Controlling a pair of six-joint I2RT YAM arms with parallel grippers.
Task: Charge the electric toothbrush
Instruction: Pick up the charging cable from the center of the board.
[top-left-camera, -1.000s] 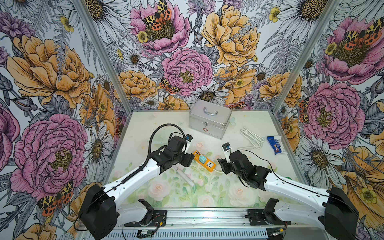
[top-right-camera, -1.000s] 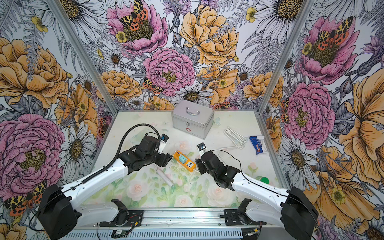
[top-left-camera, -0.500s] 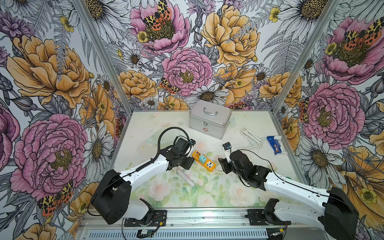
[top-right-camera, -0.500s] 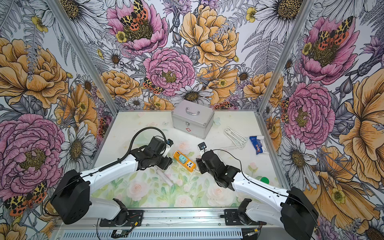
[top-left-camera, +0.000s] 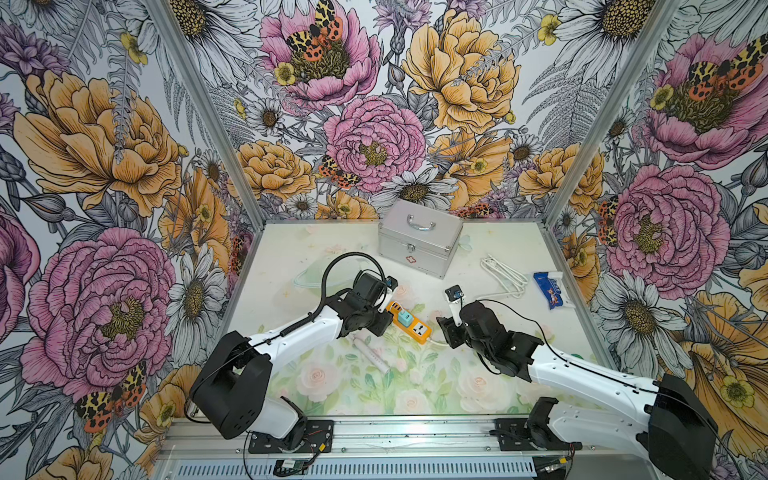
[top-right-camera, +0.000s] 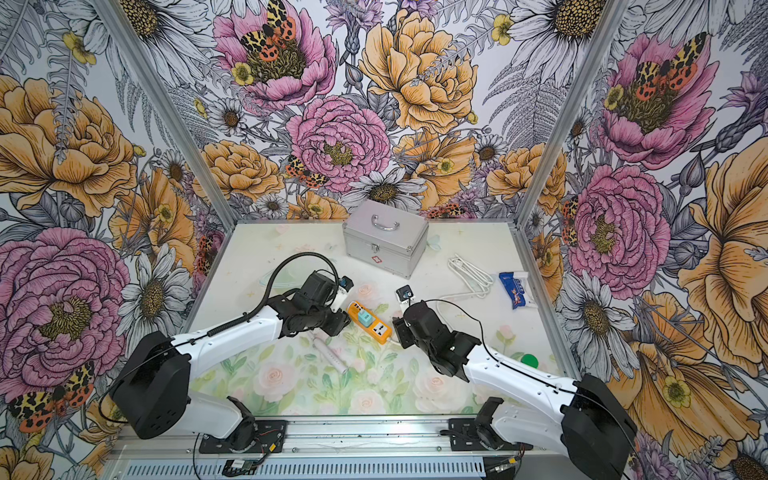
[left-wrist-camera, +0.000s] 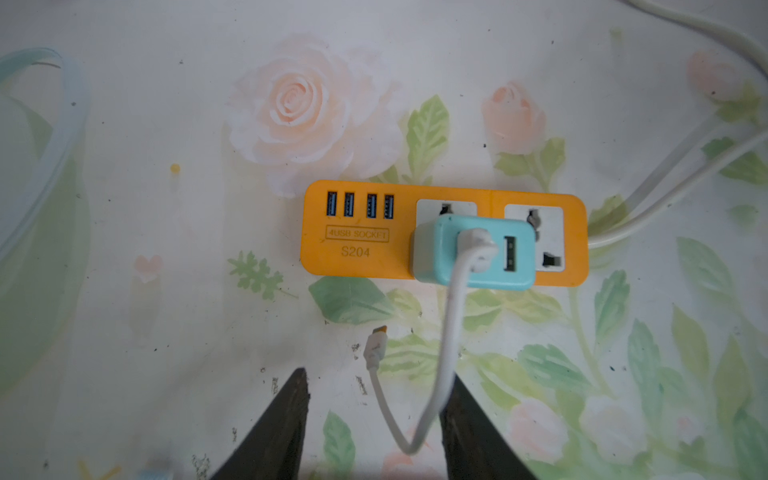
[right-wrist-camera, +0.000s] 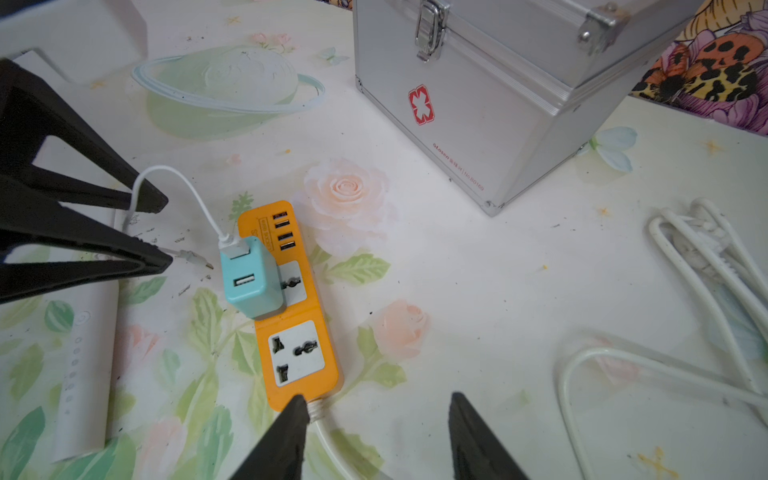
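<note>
Electric toothbrush (top-left-camera: 371, 353) is lying flat on the floral table (top-left-camera: 419, 388), a bit below the middle of the frame in both top views, running diagonally from upper left to lower right. It is sitting just below the left gripper (left-wrist-camera: 376, 386) and to the lower left of the orange power strip (top-left-camera: 409, 322), near it but not touching. Nothing is gripping it. In the right wrist view the electric toothbrush (right-wrist-camera: 83, 374) is showing at lower left as a white handle with a row of small dots.

Left gripper is hovering low over the table at bottom centre of the left wrist view, jaws standing apart, pinching nothing. A short white cable (left-wrist-camera: 446, 332) is looping loosely through the gap and running right beside one of the fingers (left-wrist-camera: 469, 424); can't tell if it is touching. One end is sitting plugged into a teal USB adapter (left-wrist-camera: 473, 257) in the strip's socket. The free plug end (left-wrist-camera: 376, 345) is lying on the table just ahead of the tips.

Right gripper (right-wrist-camera: 378, 409) is sitting at bottom centre of the right wrist view, jaws spread, holding nothing. One fingertip (right-wrist-camera: 291, 428) is showing right beside the strip's cord end there, but is held well above it, not touching.

Silver case (top-left-camera: 419, 237) is standing at upper centre of the table. Looped white cable (top-left-camera: 503, 276) and blue-and-white packet (top-left-camera: 550, 289) are lying at the right.
</note>
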